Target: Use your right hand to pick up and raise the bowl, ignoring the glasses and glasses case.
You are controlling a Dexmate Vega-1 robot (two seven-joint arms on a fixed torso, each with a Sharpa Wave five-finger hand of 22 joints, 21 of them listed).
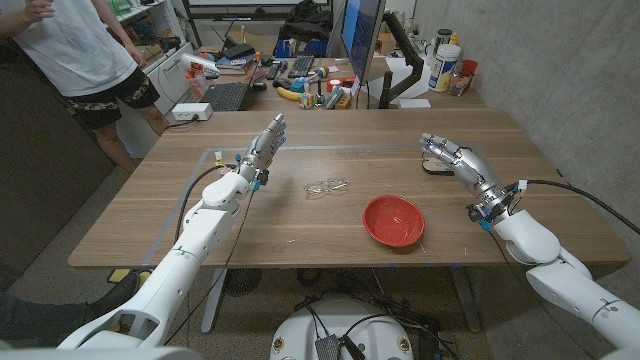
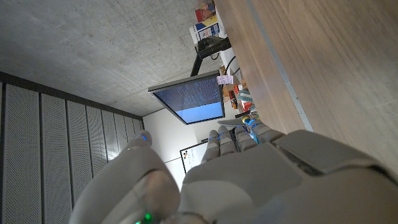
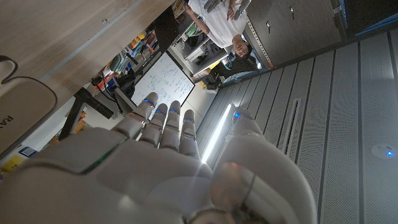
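The red bowl (image 1: pixel 393 220) sits upright on the wooden table (image 1: pixel 300 235), right of centre and near the front edge. Clear-framed glasses (image 1: pixel 327 186) lie to its left, nearer the table's middle. My right hand (image 1: pixel 450 156) is behind and to the right of the bowl, well apart from it, with fingers stretched out and holding nothing; its palm (image 3: pixel 143 168) shows in the right wrist view. The glasses case (image 1: pixel 433 168) lies just under that hand, and its outline (image 3: pixel 15 99) shows on the tabletop. My left hand (image 1: pixel 265 146) is left of centre, fingers extended and empty.
A person (image 1: pixel 75 50) stands beyond the table's far left corner. Behind the table a cluttered desk holds a monitor (image 1: pixel 362 35), a keyboard (image 1: pixel 226 96) and small items. Bare wood lies between the bowl and my right hand.
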